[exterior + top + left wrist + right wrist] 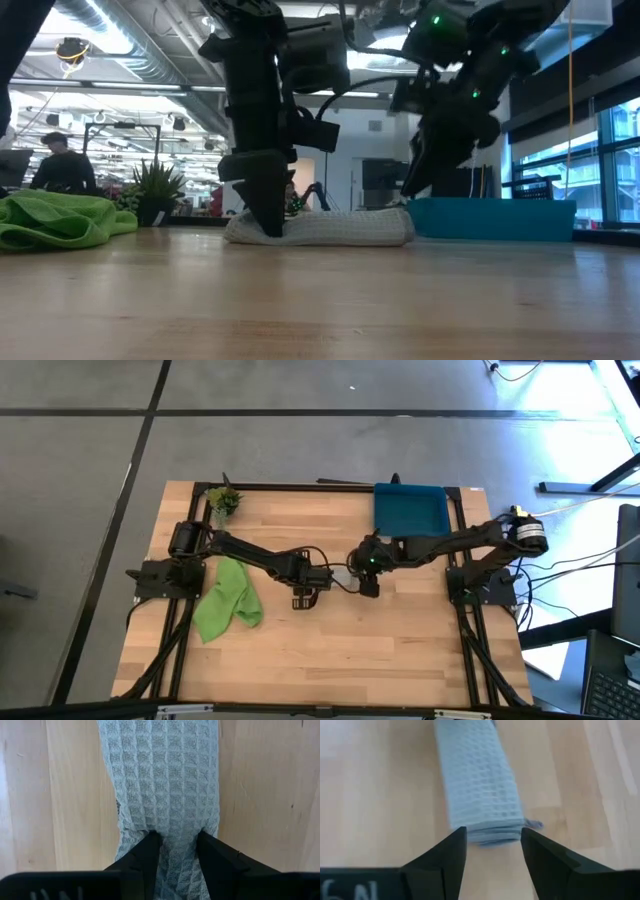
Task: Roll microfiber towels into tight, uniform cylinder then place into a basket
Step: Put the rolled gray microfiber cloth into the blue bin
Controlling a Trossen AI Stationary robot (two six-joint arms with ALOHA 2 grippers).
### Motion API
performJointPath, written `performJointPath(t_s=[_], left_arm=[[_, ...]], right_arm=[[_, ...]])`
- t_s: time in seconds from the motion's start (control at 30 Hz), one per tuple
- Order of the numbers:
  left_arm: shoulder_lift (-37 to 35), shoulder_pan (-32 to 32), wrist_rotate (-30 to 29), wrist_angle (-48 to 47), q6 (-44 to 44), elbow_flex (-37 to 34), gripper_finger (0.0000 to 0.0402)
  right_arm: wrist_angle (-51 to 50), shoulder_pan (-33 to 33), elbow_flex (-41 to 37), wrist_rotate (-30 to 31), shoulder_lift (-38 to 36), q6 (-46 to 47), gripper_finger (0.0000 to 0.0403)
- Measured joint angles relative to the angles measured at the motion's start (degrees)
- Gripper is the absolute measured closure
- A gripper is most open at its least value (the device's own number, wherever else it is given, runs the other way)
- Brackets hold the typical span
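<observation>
Left tool point(177, 847) clamps the rolled grey towel point(165, 785); right tool point(492, 845), fingers apart, hovers at its end.

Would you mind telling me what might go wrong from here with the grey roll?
1. The left gripper straddles one end of the grey towel while the right gripper stands open just off the other end; a one-sided lift could let the roll sag and unwind.
2. The basket lies behind the right arm, so the carry may be awkward.
3. The green towel is still unrolled.
</observation>
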Motion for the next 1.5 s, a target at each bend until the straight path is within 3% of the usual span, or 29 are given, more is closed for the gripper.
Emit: performJointPath(t_s=[0.5,0.9,1.17,1.5], left_arm=[[0.17,-2.15,-6.58,0.35,0.47,-0.22,0.0277],[0.19,-2.02,-5.15,0.37,0.77,-0.22,0.0277],[0.11,-1.44,-3.36,0.39,0.83,-0.22,0.0276],[0.28,-2.90,-8.75,0.83,0.00,-0.33,0.0276]], right_arm=[[-5.31,11.10,0.22,-0.48,-3.48,0.97,0.0214],[-14.92,14.94,0.08,11.11,-11.42,5.48,0.0214],[0.59,15.25,-10.77,11.50,-17.10,4.27,0.0214],[4.49,15.25,-11.78,11.07,-15.54,-2.85,0.0214]])
